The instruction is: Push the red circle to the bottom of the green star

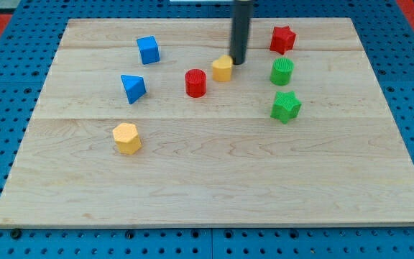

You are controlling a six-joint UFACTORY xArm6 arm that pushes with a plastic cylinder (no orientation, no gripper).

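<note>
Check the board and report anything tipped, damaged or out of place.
Nothing stands out. All blocks sit flat on the wooden board, apart from one another. My tip rests just right of the small yellow block, up-right of the red circle, not touching it.

Bright, even light, soft short shadows, sharp focus, perhaps slightly blurred corners.

My tip touches the upper right of the small yellow block, which sits just right of the red circle. Bare board runs from the circle down and right to under the green star. The green circle crowds the star's top. The yellow hexagon lies well left.
</note>
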